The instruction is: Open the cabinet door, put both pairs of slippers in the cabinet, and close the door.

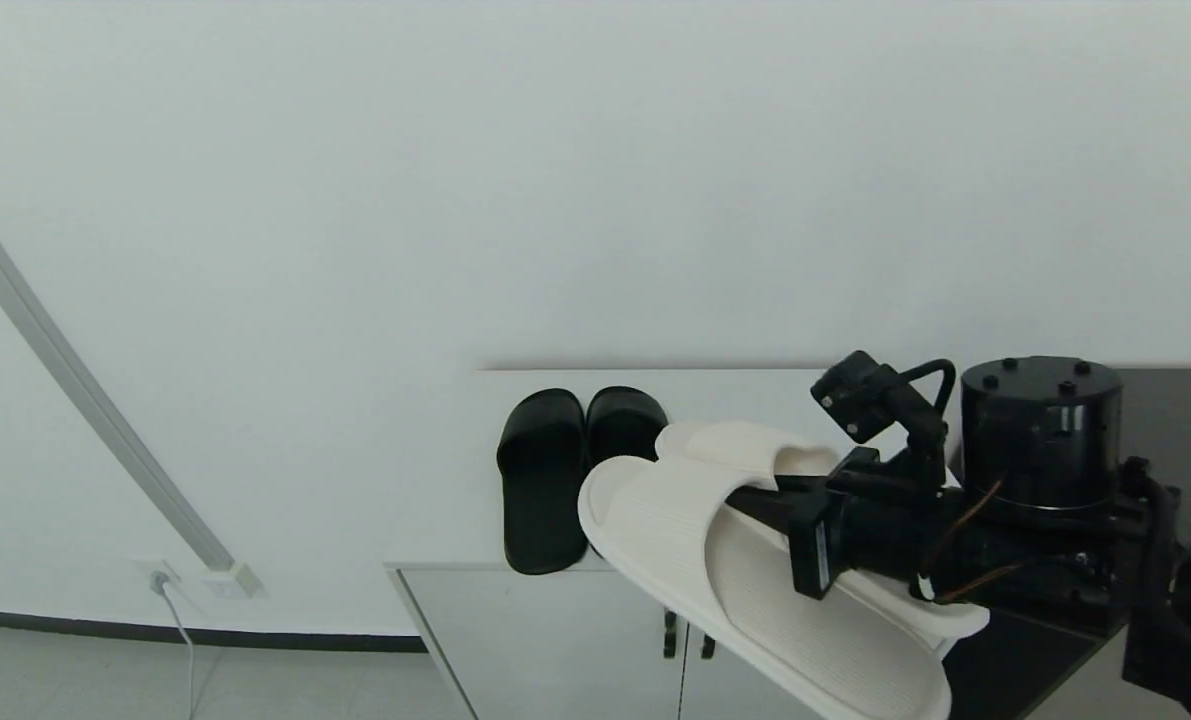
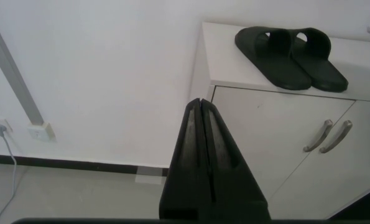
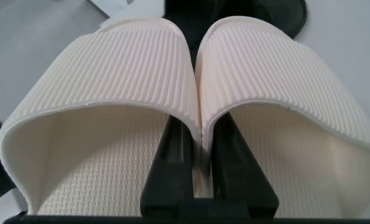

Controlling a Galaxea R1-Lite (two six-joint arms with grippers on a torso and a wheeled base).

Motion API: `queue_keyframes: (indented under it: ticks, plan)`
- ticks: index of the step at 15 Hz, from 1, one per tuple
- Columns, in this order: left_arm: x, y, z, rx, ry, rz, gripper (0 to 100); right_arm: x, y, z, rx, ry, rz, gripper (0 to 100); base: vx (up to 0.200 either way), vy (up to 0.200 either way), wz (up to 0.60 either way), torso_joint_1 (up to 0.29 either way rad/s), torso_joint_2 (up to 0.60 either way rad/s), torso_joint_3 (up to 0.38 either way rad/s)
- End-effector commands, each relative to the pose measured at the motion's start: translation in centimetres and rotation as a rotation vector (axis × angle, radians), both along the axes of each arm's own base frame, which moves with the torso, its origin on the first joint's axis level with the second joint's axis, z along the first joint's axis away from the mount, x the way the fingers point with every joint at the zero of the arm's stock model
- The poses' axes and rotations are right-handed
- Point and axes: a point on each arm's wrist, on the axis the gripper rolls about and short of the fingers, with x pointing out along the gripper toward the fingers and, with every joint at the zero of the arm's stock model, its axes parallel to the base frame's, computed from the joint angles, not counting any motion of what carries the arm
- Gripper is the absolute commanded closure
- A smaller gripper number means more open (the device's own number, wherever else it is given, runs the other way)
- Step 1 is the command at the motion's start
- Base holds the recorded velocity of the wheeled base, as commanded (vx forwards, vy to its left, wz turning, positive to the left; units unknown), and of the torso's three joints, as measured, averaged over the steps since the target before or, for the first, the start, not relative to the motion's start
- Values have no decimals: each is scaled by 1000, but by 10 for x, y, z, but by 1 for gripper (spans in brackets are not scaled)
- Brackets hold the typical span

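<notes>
While right gripper point(image 3: 199, 146) pinches white slippers point(image 1: 677, 512) — left gripper point(image 2: 201, 111) closed — cabinet doors point(image 2: 268, 140) stand shut.

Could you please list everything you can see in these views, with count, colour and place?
black slippers: one pair, black, side by side on the cabinet top.
cream slippers: one pair, cream-white, held up to the right of the black pair.
cabinet: one, white, against the wall, both doors shut.
door handles: two, grey, where the doors meet.
wall socket: one, white, low on the wall left of the cabinet, cable plugged in.
wall trunking: one, pale grey, slanting down towards the socket.
left gripper: one, black, shut, empty, facing the cabinet's left corner.
right gripper: one, black, shut on the cream slippers' inner strap edges.
</notes>
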Motion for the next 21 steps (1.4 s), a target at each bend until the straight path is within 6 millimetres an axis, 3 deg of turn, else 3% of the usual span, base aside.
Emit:
queue_keyframes:
  ticks: [1,5,13,21]
  plan:
    - [0,0,0,0,1,1,100,-19,-8,13,32,-28,44,100,0,0,0,0,0,0]
    - [0,0,0,0,1,1,100,-21,-5,9,24,-17,61,100,0,0,0,0,0,0]
    - [0,0,0,0,1,1,100,-22,-6,7,21,-13,61,100,-200,0,0,1,1,3]
    - [0,0,0,0,0,1,100,-23,-6,5,15,-8,62,100,0,0,0,0,0,0]
